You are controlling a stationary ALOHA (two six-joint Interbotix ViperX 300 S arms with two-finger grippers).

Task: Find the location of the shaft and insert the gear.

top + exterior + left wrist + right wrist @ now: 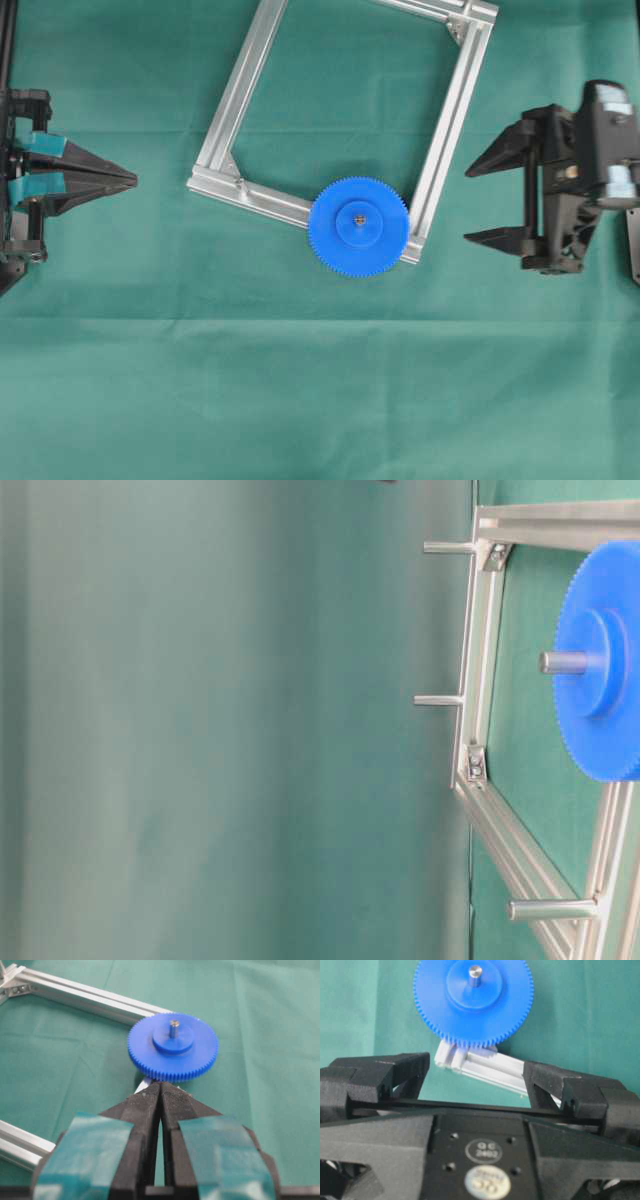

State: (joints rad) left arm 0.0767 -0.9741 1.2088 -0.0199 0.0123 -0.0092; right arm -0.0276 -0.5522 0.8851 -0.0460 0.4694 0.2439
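On shaft point(174, 1028) (frame corner): gear point(359, 227)

gear point(359, 227) seated on shaft point(360, 213), frame point(240, 88) corner

A bright blue gear point(359, 227), finely ridged all around its rim, is seen on a plain dark green cloth point(300, 400). A silvery metal shaft point(474, 974) is shown at its centre. The frame point(240, 85) beneath is pale brushed silver. Both grippers are matt black; the left gripper point(130, 179) is wrapped with 2 teal tape patches point(82, 1152), the right gripper point(470, 202) is plain black.
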